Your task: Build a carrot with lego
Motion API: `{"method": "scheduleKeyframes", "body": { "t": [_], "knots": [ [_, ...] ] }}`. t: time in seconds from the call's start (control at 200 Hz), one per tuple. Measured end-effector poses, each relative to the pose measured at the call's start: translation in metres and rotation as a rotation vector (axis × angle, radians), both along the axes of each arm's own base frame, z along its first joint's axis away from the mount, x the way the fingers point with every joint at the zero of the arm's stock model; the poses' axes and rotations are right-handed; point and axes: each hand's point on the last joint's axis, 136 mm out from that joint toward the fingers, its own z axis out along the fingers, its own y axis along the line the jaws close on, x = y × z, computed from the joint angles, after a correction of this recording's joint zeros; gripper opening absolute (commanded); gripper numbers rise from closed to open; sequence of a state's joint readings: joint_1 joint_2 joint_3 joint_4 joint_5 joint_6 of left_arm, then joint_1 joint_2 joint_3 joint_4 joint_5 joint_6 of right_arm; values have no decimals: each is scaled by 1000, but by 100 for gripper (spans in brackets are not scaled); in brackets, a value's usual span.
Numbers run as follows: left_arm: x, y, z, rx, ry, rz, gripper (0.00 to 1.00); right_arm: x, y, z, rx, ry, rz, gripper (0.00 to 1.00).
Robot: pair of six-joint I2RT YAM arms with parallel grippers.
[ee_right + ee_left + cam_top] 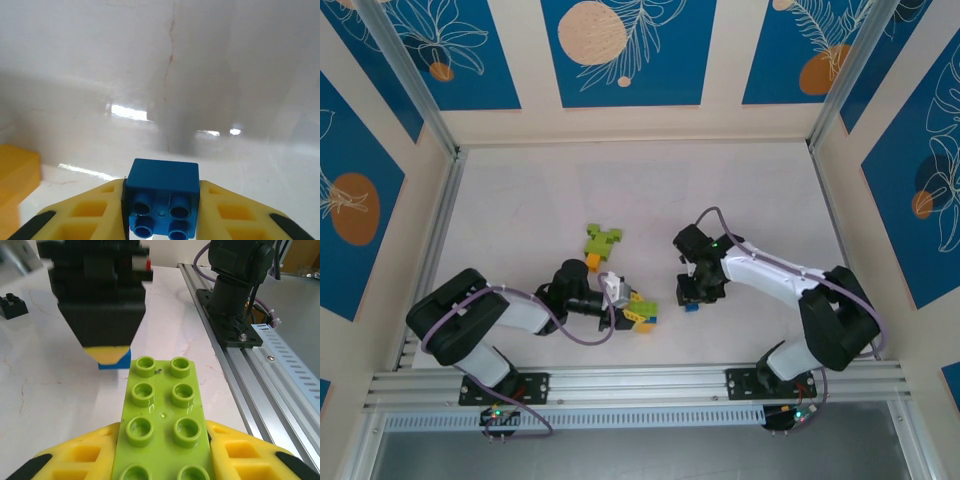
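1. Reading the grasp first: the left gripper [162,429] is clamped on the long lime green brick [161,400], studs facing its wrist camera. I use this brick as my landmark for every position below.
2. The right gripper [162,195] is closed on the blue brick [162,181], one yellow finger on each side. In the left wrist view the blue brick sits just beyond the far end of the lime green brick, low and close to the table [520,200]. I cannot tell whether it touches the table.
3. I judge the step in hand to be seating the blue brick on the end studs of the lime green brick. Procedure:
   - Raise the blue brick above stud height.
   - Square its edges to the end pair of stud rows.
   - Press straight down while the left arm holds rigid (any tilt will jam one corner).
   - Hold the right fingers off the left ones during the press.
4. Inventory, counted:
   - Long lime green brick in hand: one.
   - Blue bricks: two, one in the right gripper, one beneath the lime green brick.
   - Small black brick [12,305]: one, on the table well beyond the landmark and to its left in the left wrist view.
   - Loose green pile [602,238]: one cluster, near the landmark on the side away from the arm bases. I cannot separate its pieces.
   - Orange pieces [592,262]: two, one between that pile and the landmark, one beneath the landmark.
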State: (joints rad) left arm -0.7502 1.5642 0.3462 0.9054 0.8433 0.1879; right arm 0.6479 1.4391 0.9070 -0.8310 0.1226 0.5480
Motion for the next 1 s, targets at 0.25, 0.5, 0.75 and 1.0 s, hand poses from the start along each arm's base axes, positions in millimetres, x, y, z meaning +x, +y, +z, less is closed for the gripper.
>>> {"method": "scheduleKeyframes", "body": {
  "t": [0.25, 0.5, 0.75, 1.0],
  "knots": [
    [1, -1, 0, 2, -17, 6, 35, 6, 17, 72, 129, -70, -71, 30],
    [4, -2, -1, 5, -48, 13, 35, -5, 37, 93, 161, -21, -78, 30],
    [5, -2, -1, 6, -67, 14, 35, -16, 61, 98, 136, 28, -44, 29],
    [5, -2, -1, 6, -68, 16, 34, -22, 70, 92, 96, 58, -29, 29]
  ]
}}
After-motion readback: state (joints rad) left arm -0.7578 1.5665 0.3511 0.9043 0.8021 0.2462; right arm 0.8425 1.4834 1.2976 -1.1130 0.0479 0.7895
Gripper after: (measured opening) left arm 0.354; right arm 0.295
